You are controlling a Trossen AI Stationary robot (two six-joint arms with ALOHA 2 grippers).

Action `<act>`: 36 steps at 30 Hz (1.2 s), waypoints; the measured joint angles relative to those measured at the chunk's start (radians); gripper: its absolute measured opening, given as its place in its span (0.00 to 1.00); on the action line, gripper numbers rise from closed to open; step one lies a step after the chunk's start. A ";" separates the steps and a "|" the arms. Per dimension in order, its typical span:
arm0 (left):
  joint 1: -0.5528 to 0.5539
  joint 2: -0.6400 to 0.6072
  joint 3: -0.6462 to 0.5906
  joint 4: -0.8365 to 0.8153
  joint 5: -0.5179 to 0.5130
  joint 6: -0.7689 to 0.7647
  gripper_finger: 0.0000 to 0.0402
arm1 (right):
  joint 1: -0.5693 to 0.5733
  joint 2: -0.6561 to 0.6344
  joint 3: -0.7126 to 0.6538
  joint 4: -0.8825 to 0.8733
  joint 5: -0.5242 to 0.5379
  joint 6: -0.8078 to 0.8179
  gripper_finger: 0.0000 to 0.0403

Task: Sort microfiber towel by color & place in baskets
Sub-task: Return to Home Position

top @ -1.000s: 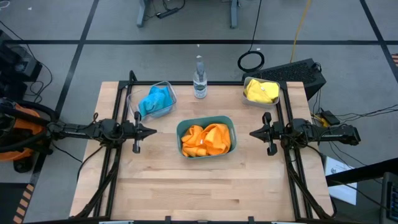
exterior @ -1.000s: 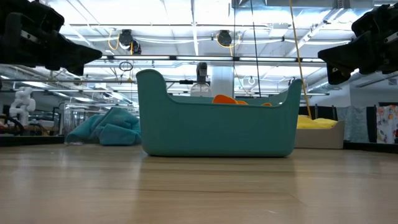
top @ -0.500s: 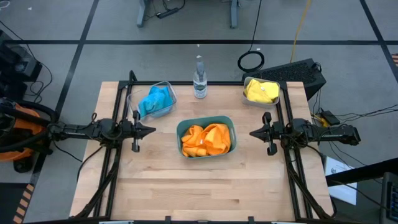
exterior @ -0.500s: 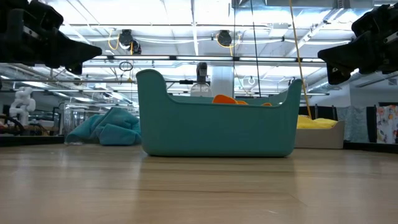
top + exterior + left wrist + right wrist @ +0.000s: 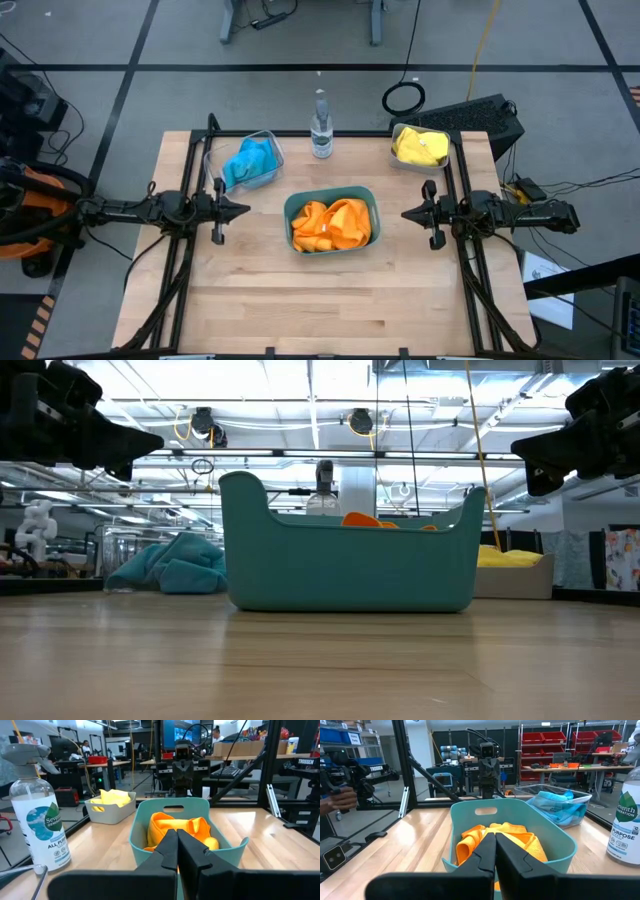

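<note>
The teal basket (image 5: pixel 332 219) sits mid-table holding orange towels (image 5: pixel 333 225), seen also in the left wrist view (image 5: pixel 175 831) and right wrist view (image 5: pixel 495 840). The clear basket (image 5: pixel 246 160) near the far left holds blue towels (image 5: pixel 250 163). The pale grey basket (image 5: pixel 420 146) near the far right holds yellow towels (image 5: pixel 420 147). My left gripper (image 5: pixel 244 210) hovers shut to the left of the teal basket. My right gripper (image 5: pixel 408 214) hovers shut to its right. Both point at the teal basket and hold nothing.
A clear spray bottle (image 5: pixel 320 128) stands at the far edge between the clear and grey baskets. Bare wood (image 5: pixel 330 300) fills the table's near half. Black frame rails run along both table sides. People and shelving show in the room beyond.
</note>
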 joint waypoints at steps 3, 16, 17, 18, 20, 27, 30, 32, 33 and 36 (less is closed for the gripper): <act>0.000 0.000 0.000 0.001 0.000 0.001 0.03 | 0.000 0.000 0.000 0.000 0.000 0.000 0.00; 0.000 0.000 -0.002 0.019 0.000 -0.001 0.07 | 0.000 0.000 0.000 0.001 0.000 0.000 0.00; 0.000 0.000 -0.002 0.019 -0.001 -0.001 0.07 | 0.000 0.000 0.000 0.001 0.000 0.000 0.00; 0.000 0.000 -0.002 0.019 -0.001 -0.001 0.07 | 0.000 0.000 0.000 0.001 0.000 0.000 0.00; 0.000 0.000 -0.002 0.019 -0.001 -0.002 0.07 | 0.000 0.000 0.000 0.001 0.000 0.000 0.00; 0.000 0.000 -0.002 0.020 -0.001 -0.003 0.07 | 0.000 0.000 0.000 0.001 0.000 0.000 0.00; 0.000 0.000 -0.002 0.021 -0.001 -0.003 0.07 | 0.000 0.000 0.000 0.001 0.000 0.000 0.00; 0.000 0.000 -0.002 0.021 -0.001 -0.003 0.07 | 0.000 0.000 0.000 0.001 0.000 0.000 0.00; 0.000 0.000 -0.002 0.021 -0.001 -0.003 0.07 | 0.000 0.000 0.000 0.001 0.000 0.000 0.00; 0.000 0.000 -0.002 0.022 -0.001 -0.003 0.07 | 0.000 0.000 0.000 0.002 0.000 0.000 0.00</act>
